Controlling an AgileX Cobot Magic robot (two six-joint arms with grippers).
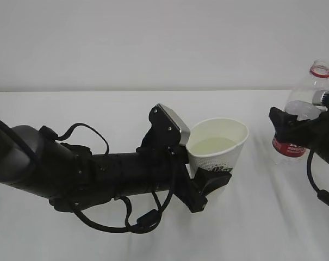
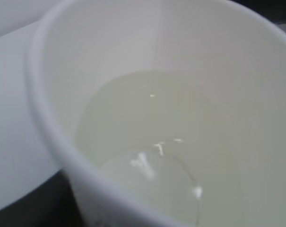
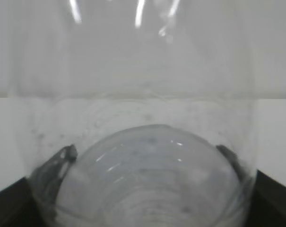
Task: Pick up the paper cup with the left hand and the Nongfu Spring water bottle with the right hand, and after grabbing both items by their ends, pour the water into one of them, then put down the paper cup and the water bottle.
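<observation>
The white paper cup (image 1: pixel 221 155) with green print is upright at centre, with pale water (image 1: pixel 212 144) in it. My left gripper (image 1: pixel 201 163) is shut on its lower side; whether its base rests on the table is hidden. The left wrist view looks into the paper cup (image 2: pixel 43 118) at the water (image 2: pixel 152 142). The clear Nongfu Spring water bottle (image 1: pixel 312 95), uncapped and red-labelled, stands upright at the right edge. My right gripper (image 1: pixel 295 122) straddles its middle with fingers spread wide. The bottle (image 3: pixel 143 189) fills the right wrist view, one fingertip (image 3: pixel 62 158) at each side.
A white cloth covers the table (image 1: pixel 99 228), with soft folds near the bottle. A plain white wall stands behind. My left arm (image 1: pixel 72 171) with its cables lies across the left half of the table.
</observation>
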